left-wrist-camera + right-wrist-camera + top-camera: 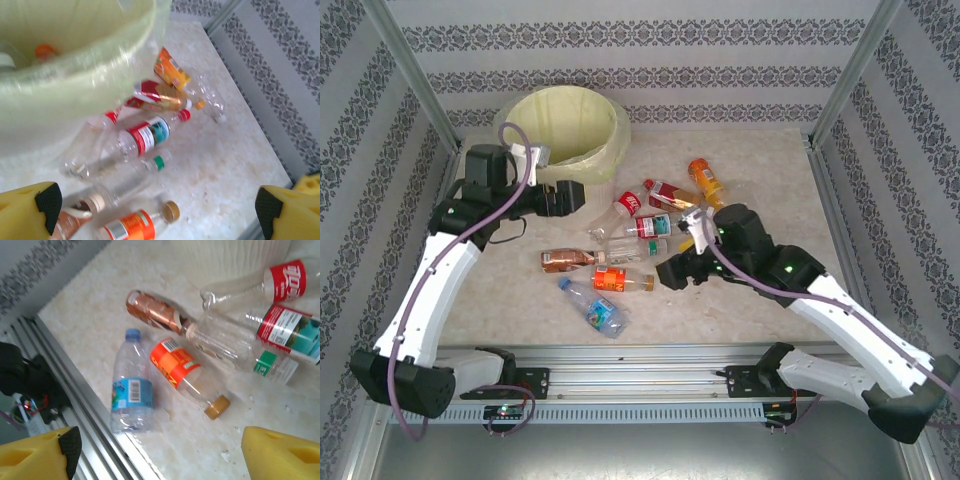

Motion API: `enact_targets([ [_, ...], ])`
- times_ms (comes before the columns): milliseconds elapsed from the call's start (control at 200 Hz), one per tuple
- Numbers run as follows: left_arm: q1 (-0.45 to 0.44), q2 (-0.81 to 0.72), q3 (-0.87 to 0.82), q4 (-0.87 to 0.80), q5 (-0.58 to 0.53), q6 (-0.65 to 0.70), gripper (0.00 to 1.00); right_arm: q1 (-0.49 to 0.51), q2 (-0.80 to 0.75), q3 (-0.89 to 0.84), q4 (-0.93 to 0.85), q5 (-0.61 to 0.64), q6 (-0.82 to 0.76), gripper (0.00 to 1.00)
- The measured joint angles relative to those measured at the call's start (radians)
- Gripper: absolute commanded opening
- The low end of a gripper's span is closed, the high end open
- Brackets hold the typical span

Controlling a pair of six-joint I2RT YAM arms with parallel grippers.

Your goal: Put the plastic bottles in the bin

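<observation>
Top view: the bin (617, 130) stands at the far left of the surface (760, 170). Roughly eight plastic bottles (645, 228) lie scattered mid-surface, none upright, all outside the bin. The left arm (440, 270) reaches up beside the bin. The right arm (800, 280) bends in over the pile, its tip just beside the orange-label bottle (620, 280). Left wrist view: left jaws released, yellow pads (22, 212) far apart with nothing between them. The bin wall is close at upper left, and an orange cap (45, 50) shows inside, so at least one bottle looks already binned. Right wrist view: right jaws spread and grasping nothing, pads (280, 450) apart. They hang over the surface near the orange-label bottle, with the blue-label bottle (131, 390) just beside it. Judgement: the task is early, most of the bottles are left to move, and neither arm carries one. The orange-label bottle looks like the likeliest next pick.
</observation>
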Motion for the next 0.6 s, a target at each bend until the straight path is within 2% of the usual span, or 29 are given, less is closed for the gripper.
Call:
enact_targets([
  [335, 0.0, -0.138, -0.22, -0.001, 0.055, -0.064, 1.0, 0.072, 0.234, -0.018, 0.018, 0.106, -0.088, 0.74],
  [600, 0.0, -0.159, -0.282, 0.016, 0.067, -0.095, 1.0, 0.111, 0.443, 0.004, 0.023, 0.196, -0.148, 0.71],
])
